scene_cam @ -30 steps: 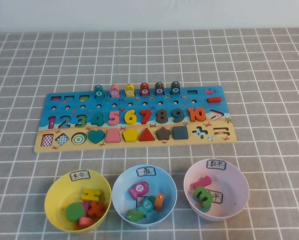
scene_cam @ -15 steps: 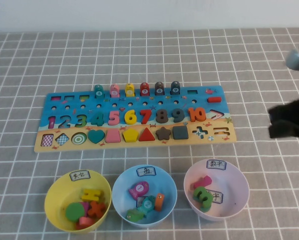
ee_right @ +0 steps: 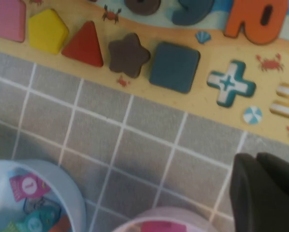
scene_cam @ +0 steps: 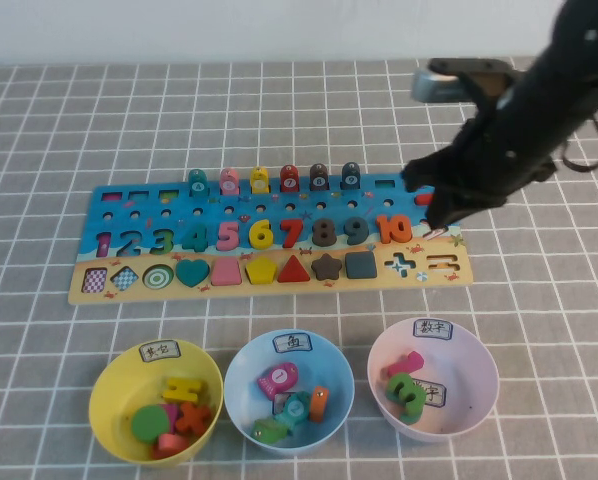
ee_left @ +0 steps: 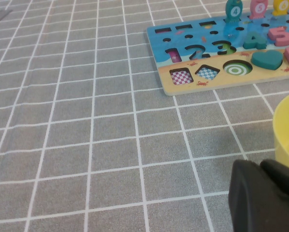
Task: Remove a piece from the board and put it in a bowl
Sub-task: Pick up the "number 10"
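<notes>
The orange "10" piece sits in its slot at the right of the numeral row on the blue and tan board. It also shows in the right wrist view. My right gripper hovers over the board's right end, just right of the 10, with its fingers shut and empty. The pale pink bowl, with its white label, stands in front of the board at the right and holds a few pieces. My left gripper is shut and empty, low over the cloth beside the yellow bowl.
A yellow bowl and a light blue bowl, both holding pieces, stand left of the pink bowl. Several pegs stand along the board's far edge. Grey checked cloth covers the table.
My right arm came in from the right edge and moved left and forward, over the board's right end near the 10. The pieces and bowls have not moved.
</notes>
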Robot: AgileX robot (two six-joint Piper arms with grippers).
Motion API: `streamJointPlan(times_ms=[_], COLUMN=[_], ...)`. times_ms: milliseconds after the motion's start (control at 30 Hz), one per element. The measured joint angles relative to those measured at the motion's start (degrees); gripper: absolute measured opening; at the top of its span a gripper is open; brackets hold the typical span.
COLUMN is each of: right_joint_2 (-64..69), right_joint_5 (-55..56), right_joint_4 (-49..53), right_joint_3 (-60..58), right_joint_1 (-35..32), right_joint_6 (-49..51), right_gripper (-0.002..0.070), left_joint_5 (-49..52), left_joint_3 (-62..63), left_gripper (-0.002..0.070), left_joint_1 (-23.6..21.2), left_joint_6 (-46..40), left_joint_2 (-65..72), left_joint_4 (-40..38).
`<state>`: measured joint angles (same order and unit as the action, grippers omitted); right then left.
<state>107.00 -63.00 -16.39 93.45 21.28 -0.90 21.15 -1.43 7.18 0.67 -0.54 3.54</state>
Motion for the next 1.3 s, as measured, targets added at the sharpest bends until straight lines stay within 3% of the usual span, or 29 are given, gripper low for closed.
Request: streamJointPlan(times_ms=[233, 500, 567, 1300], right_joint_2=[10.88, 20.05, 21.61, 25.82], right_joint_5=[-6.23, -7.27, -7.35, -7.49], right_joint_4=[5.58, 6.81, 8.32, 11.16], right_joint_3=[14.19, 26.44, 27.73, 28.92], right_joint_1=[2.60, 3.33, 3.33, 3.33], right_joint_6=[5.74, 8.17, 10.10, 13.99], right_gripper=[0.0031, 0.0321, 0.0363, 0.0394], left_joint_5=[0.00, 0.00, 0.00, 0.00], left_joint_3=[0.00, 0.00, 0.00, 0.00], left_gripper=[-0.0001, -0.0001, -0.0001, -0.0001], left_joint_1=[0.00, 0.00, 0.00, 0.00], left_joint_6=[0.00, 0.00, 0.00, 0.00], left_joint_2=[0.00, 0.00, 0.00, 0.00], left_joint_4=[0.00, 0.00, 0.00, 0.00])
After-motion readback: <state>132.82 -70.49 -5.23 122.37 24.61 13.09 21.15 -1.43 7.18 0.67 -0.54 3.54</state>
